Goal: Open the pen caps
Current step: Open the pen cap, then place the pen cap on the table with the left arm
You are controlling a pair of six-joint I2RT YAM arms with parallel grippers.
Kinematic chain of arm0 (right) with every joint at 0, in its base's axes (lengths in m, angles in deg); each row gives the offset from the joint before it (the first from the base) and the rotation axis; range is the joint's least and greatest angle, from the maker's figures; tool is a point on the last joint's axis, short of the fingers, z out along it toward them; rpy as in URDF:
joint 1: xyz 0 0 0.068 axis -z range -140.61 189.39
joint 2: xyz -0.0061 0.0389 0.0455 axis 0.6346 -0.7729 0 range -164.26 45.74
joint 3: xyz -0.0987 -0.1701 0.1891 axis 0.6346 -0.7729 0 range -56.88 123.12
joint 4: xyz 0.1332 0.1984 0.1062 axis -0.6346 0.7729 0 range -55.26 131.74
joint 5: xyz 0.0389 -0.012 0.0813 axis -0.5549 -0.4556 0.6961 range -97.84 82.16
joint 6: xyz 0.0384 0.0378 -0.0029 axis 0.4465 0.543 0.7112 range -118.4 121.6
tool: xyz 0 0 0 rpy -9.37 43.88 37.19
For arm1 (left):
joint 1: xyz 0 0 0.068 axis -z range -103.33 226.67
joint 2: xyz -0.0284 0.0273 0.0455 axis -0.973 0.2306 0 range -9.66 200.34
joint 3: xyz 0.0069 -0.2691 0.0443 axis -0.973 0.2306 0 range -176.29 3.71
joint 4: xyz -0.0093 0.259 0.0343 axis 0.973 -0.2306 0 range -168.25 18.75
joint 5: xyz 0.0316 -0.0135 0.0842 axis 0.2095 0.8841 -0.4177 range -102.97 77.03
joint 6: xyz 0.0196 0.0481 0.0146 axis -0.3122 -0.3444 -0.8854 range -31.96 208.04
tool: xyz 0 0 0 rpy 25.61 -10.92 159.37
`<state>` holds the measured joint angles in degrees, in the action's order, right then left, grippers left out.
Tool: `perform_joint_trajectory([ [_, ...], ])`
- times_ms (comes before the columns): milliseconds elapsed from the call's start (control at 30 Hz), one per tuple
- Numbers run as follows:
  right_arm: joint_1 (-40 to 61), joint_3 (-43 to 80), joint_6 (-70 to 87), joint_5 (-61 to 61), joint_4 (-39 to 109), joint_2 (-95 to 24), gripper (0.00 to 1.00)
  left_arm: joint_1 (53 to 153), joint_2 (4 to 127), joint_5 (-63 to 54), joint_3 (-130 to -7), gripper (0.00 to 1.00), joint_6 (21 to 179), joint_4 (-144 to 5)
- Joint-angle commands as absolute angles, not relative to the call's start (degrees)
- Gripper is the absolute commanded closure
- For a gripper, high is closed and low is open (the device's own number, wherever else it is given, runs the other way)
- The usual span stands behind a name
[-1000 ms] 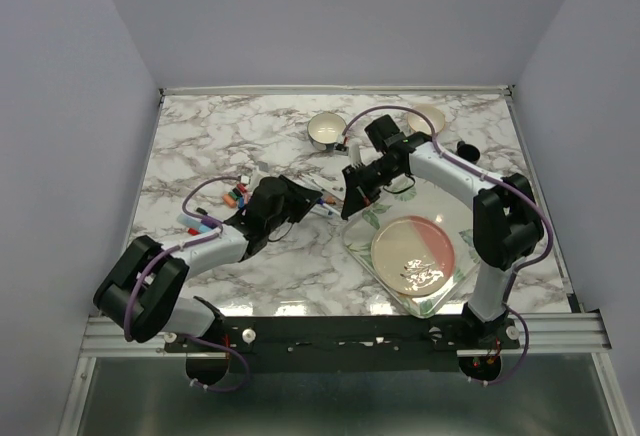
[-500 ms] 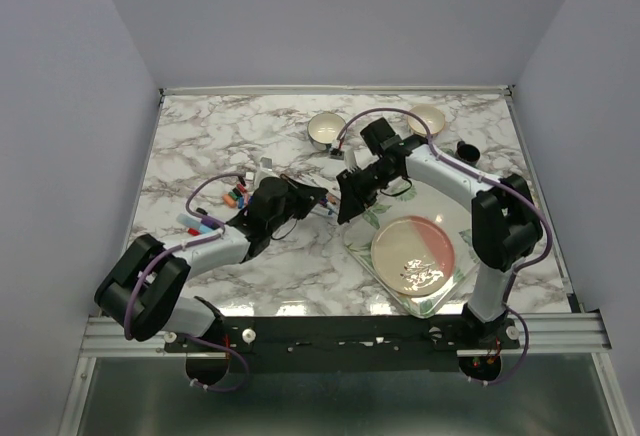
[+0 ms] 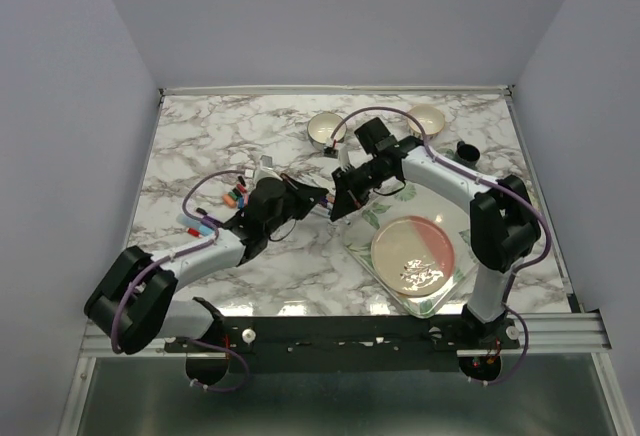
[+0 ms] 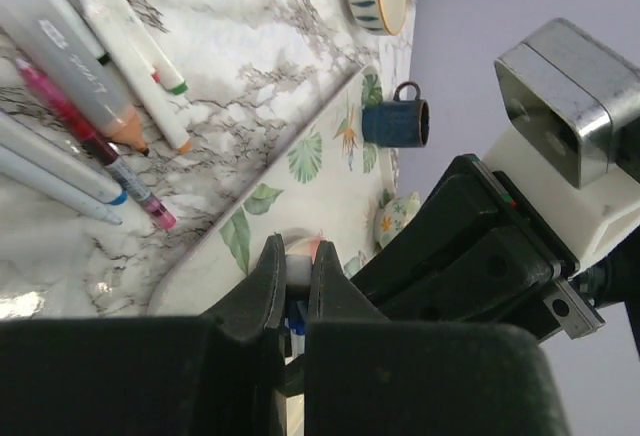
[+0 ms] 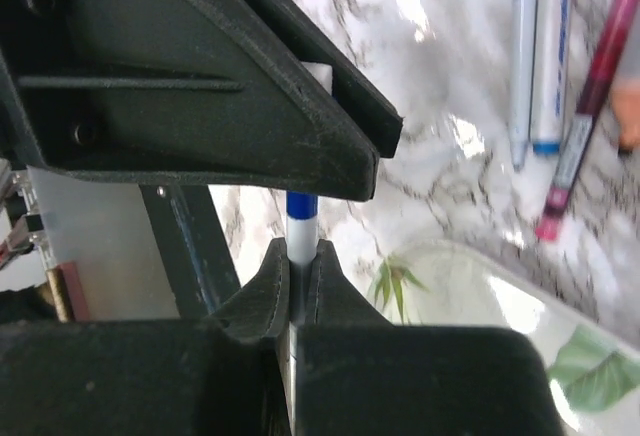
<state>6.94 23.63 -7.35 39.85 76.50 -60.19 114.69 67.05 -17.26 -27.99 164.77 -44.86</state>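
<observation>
On our right gripper [image 5: 298, 274] the jaws are clenched on the thin end of a marker pen, with what looks like its blue cap [image 5: 301, 206] just above them. On our left gripper [image 4: 296, 278] the jaws grasp the white barrel [image 5: 316, 76]. The pen hangs over the left edge of the leaf-printed tray [image 3: 360, 241]. We should pull straight along the pen's axis with both grips firm, never bending it. Loose markers [image 4: 90, 106] lie on the table [image 3: 200, 146] left of the tray.
</observation>
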Motion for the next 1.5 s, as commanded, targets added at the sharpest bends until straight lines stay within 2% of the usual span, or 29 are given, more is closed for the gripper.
perform_joint_trajectory([
  [0, 5.73, 24.59, -8.06, 41.38, 80.88, -60.26, 0.99, 101.24, 59.61, -30.99, -25.13, 1.0, 162.56, -55.43],
  [100, 4.24, 24.77, -8.59, 40.59, 81.23, -60.87, 0.99, 95.15, 57.67, -28.0, -24.41, 1.0, 162.23, -56.84],
  [367, 3.44, 23.89, -9.2, 35.93, 78.69, -59.65, 0.99, 89.34, 55.64, -29.13, -23.45, 1.0, 152.74, -65.08],
  [633, 3.44, 24.42, -11.23, 37.25, 79.83, -60.79, 0.99, 82.03, 63.11, -29.49, -23.71, 1.0, 147.55, -67.21],
  [833, 3.44, 24.42, -11.32, 35.85, 79.83, -60.7, 0.99, 81.68, 67.15, -30.02, -24.67, 0.87, 147.19, -65.89],
  [1000, 3.44, 24.42, -11.4, 35.06, 79.65, -60.96, 0.99, 81.33, 68.65, -30.46, -25.64, 0.69, 146.75, -66.24],
  [1167, 3.44, 24.42, -11.41, 34.27, 79.56, -61.05, 0.98, 81.06, 67.87, -30.63, -25.38, 0.59, 146.66, -65.9],
  [1233, 3.44, 24.42, -11.49, 33.39, 79.39, -61.14, 0.98, 80.97, 67.42, -30.55, -25.29, 0.58, 146.66, -65.89],
  [1267, 3.44, 24.33, -11.67, 33.04, 79.04, -61.05, 0.98, 80.89, 66.99, -30.54, -25.2, 0.54, 146.66, -65.89],
  [1467, 2.65, 25.56, -12.81, 26.1, 77.54, -62.19, 0.97, 80.8, 65.58, -29.67, -25.2, 0.52, 146.58, -65.81],
])
